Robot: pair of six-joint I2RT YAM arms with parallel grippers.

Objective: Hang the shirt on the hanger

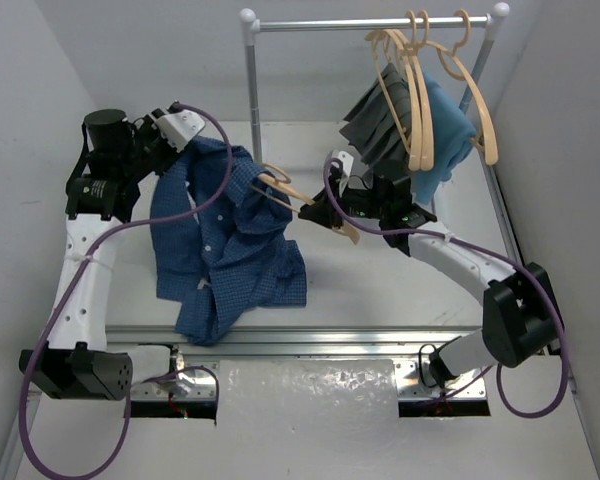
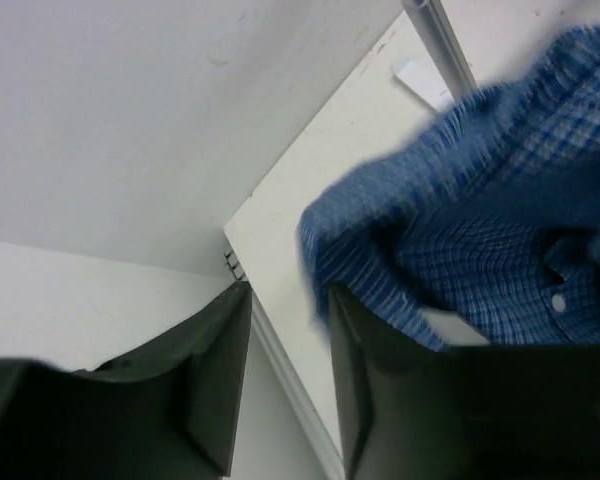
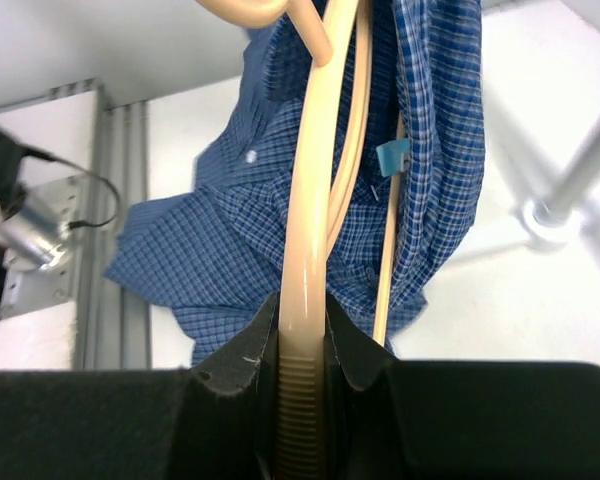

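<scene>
The blue checked shirt [image 1: 230, 250] hangs bunched over the pale wooden hanger [image 1: 285, 190], with its lower part heaped on the table. My right gripper [image 1: 320, 212] is shut on one end of the hanger and holds it raised. In the right wrist view the hanger [image 3: 305, 200] runs out of my shut right gripper [image 3: 302, 320] into the shirt [image 3: 230, 230]. My left gripper [image 1: 192, 148] is at the shirt's upper left edge. In the left wrist view the left gripper [image 2: 290, 300] is open with nothing between the fingers. The shirt [image 2: 480, 200] lies against the outside of the right finger.
A metal rack rail [image 1: 370, 22] at the back right carries spare hangers [image 1: 420, 90], a dark grey garment [image 1: 380, 120] and a teal cloth [image 1: 450, 130]. The rack post [image 1: 252, 90] stands just behind the shirt. White walls close in left and right.
</scene>
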